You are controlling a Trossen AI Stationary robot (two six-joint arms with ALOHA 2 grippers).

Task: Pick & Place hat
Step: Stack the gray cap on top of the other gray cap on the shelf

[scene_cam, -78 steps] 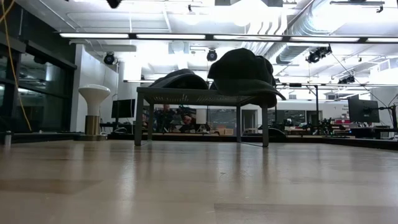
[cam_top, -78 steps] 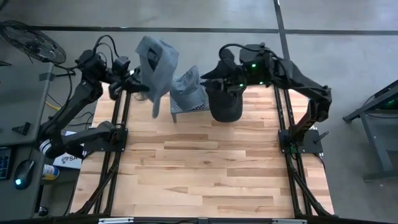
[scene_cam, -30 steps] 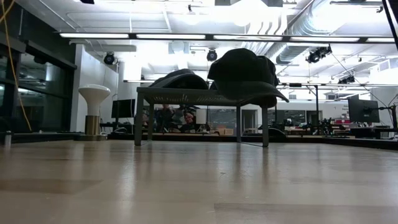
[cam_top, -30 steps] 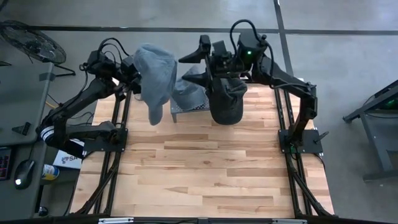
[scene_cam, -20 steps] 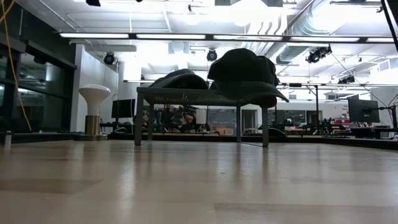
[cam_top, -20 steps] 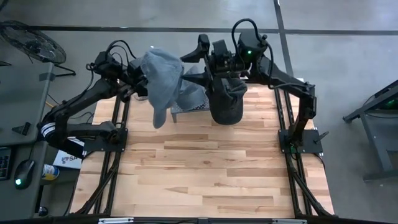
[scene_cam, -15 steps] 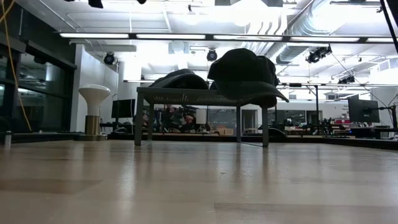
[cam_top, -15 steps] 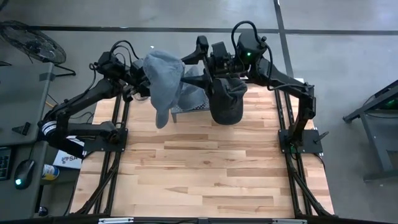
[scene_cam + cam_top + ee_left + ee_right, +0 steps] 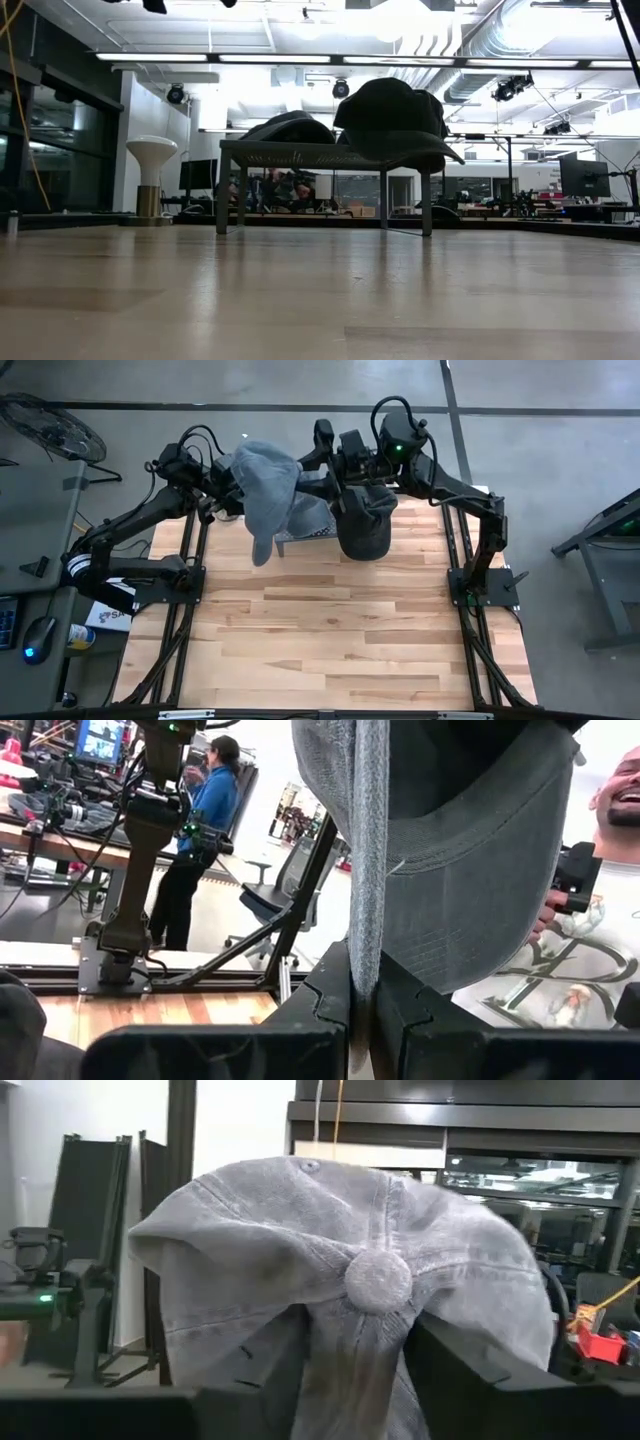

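Observation:
A light grey cap [image 9: 266, 488] hangs in the air over the table's far left, its brim [image 9: 261, 546] pointing toward the near edge. My left gripper [image 9: 228, 495] is shut on it from the left. My right gripper [image 9: 318, 455] is open at the cap's right side; in the right wrist view its fingers stand on either side of the crown, below the top button [image 9: 378, 1278]. On a small rack [image 9: 305, 532] lie a grey hat [image 9: 312, 512] and a black hat [image 9: 362, 525]. My left gripper pinches an edge of the grey cap [image 9: 367, 955] between its two shut fingers [image 9: 325, 995], coming level from the table's left. The cap is lifted clear and stands up past the fingers, its hollow side [image 9: 470, 870] toward the wrist camera. My right gripper's open fingers [image 9: 470, 1370] flank the cap's crown [image 9: 340, 1350], coming from the right; whether they touch the cloth I cannot tell.
The rack [image 9: 320, 155] stands on thin legs at the table's far edge, with the black hat [image 9: 395, 115] drooping over its right end. The wooden table top [image 9: 330, 640] stretches toward the near edge. People show in the room beyond [image 9: 205, 810].
My left gripper has carried the grey cap toward the table's right, closer to the right gripper and over the rack's left end. The right gripper has stayed open and moved higher above the rack.

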